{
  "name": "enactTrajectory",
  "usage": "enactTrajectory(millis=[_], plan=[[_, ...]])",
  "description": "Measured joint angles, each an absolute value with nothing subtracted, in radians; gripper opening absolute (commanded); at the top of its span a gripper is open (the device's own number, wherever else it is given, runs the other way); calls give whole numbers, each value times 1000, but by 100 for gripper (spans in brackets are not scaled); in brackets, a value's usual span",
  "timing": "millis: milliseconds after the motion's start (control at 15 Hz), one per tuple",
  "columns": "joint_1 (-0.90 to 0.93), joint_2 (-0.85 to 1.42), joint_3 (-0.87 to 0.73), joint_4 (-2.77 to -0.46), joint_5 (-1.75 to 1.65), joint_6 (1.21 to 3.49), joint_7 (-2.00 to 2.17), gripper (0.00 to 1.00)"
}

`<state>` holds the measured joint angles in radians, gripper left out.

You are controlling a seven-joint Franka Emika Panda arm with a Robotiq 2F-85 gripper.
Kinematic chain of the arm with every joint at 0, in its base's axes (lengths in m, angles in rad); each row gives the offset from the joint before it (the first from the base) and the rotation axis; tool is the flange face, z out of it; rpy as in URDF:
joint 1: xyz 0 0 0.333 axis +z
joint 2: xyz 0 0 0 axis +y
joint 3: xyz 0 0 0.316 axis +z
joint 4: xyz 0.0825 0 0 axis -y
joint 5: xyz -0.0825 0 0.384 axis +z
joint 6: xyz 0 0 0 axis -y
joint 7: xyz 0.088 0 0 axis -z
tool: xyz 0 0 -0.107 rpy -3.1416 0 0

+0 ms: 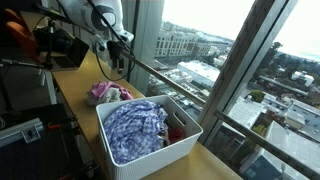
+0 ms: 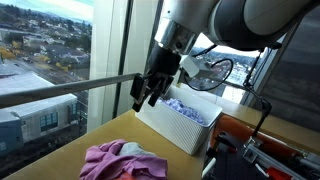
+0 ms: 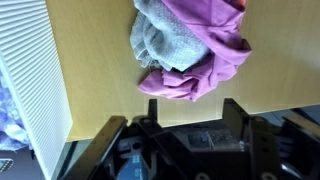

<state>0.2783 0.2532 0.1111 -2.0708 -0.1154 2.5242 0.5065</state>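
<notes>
High above a city, by the window (image 1: 235, 60): a Panda arm's tool (image 2: 146, 98) hangs in the air over a wooden worktop (image 2: 60, 160), fingers spread wide w/ nothing btwn them. The wrist view shows the tool (image 3: 172, 125) from behind, both fingers at the bottom edge and bare wood in the gap. Nearest thing is a crumpled heap (image 3: 190, 50) of pink-purple and grey cloth, loose on the worktop just ahead of the fingers, i.e. toward the top of the wrist view and a little right of the gap's centre. Tool and heap are apart, no contact. The heap has no clear long axis; its bulk runs approx. on a slant, grey part upper left, purple folds lower right. In an ext. view the heap (image 2: 122, 160) lies beside a white slatted basket (image 2: 180, 125), not in it. The basket (image 1: 160, 158) holds a blue-violet patterned cloth (image 1: 135, 130). In the wrist view the basket wall (image 3: 35, 70) runs down the left, off the fingers' line.
</notes>
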Motion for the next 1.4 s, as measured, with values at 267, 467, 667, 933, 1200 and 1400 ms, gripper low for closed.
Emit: enactTrajectory(millis=[267, 467, 667, 933, 1200, 1400], plan=[[201, 222, 40, -2071, -130, 2524, 478, 100], [136, 234, -23, -2079, -159, 2531, 458, 100], [82, 283, -85, -2082, -186, 2559, 447, 100], [46, 385, -147, -2080, -192, 2627, 440, 100], [41, 515, -175, -2071, -187, 2658, 441, 100], [41, 615, -180, -2046, -173, 2674, 441, 100]])
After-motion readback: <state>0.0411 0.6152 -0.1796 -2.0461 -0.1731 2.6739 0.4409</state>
